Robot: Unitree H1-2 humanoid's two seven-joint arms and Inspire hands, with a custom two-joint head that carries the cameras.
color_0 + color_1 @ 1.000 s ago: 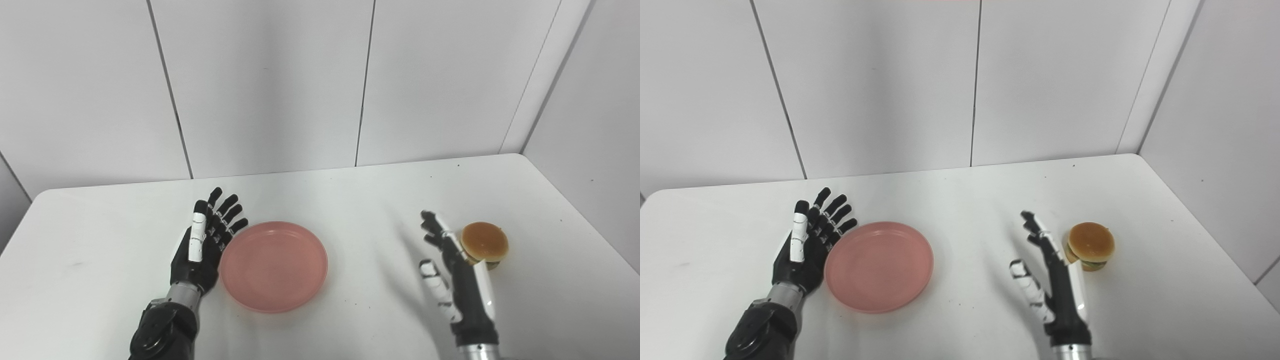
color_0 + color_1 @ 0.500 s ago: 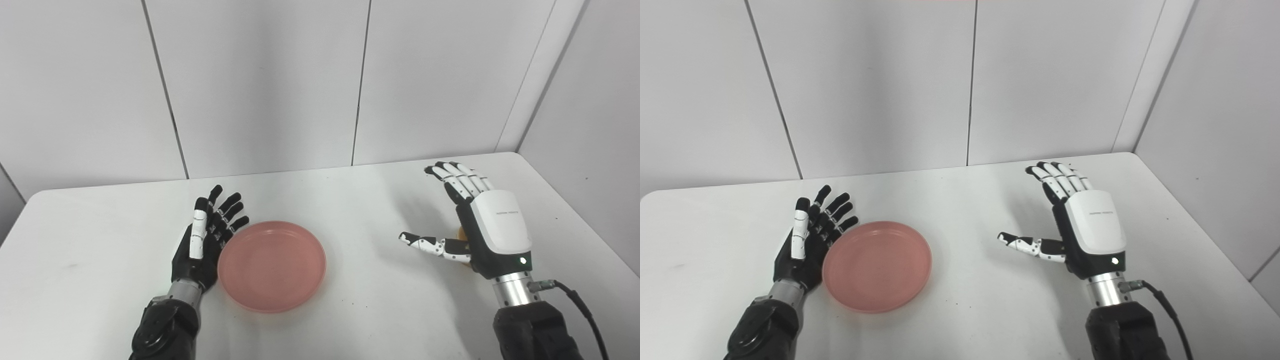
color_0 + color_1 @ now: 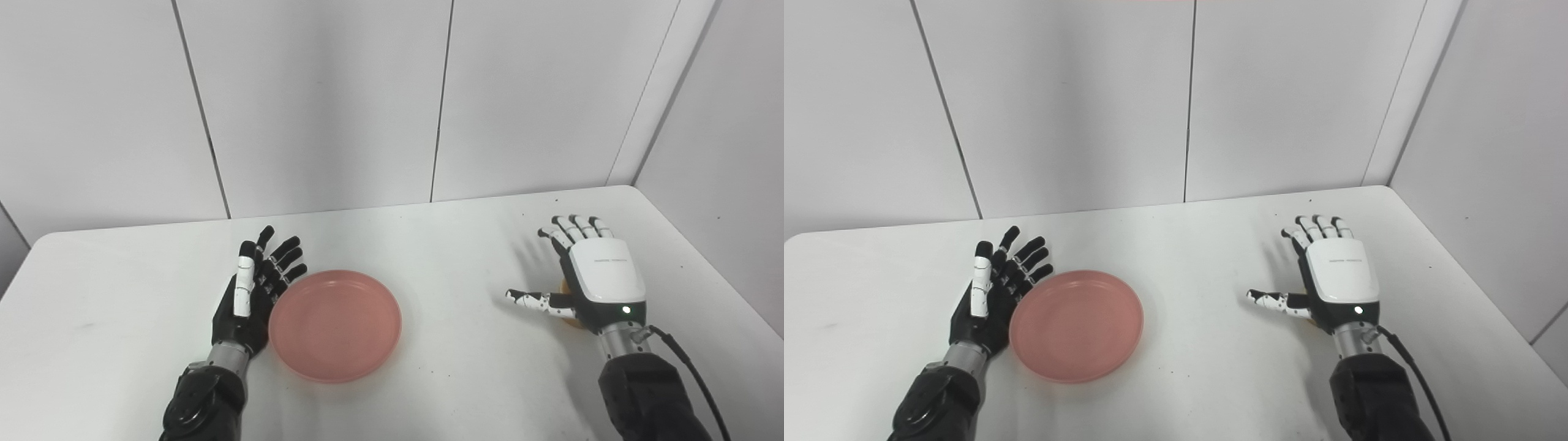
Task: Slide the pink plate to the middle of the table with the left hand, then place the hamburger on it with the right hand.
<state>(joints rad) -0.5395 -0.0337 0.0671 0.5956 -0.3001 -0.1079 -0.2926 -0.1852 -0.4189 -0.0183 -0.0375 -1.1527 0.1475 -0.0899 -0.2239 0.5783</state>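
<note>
The pink plate point(image 3: 335, 326) lies on the white table point(image 3: 429, 245), left of the middle. My left hand point(image 3: 254, 291) is open, palm turned toward the plate, and rests against the plate's left rim. My right hand point(image 3: 597, 275) is palm down over the hamburger point(image 3: 565, 286) at the right side of the table. Its fingers bend downward and its thumb sticks out to the left. The hand hides almost all of the hamburger. Only a thin brown sliver shows at the hand's left edge. I cannot see a closed grip on it.
White wall panels stand behind the table. The table's right edge runs close to the right wall. A black cable point(image 3: 692, 373) hangs from my right wrist.
My right hand has turned from edge-on beside the hamburger to palm down above it, then come down over it with its fingers bending. My left hand and the plate have stayed put.
</note>
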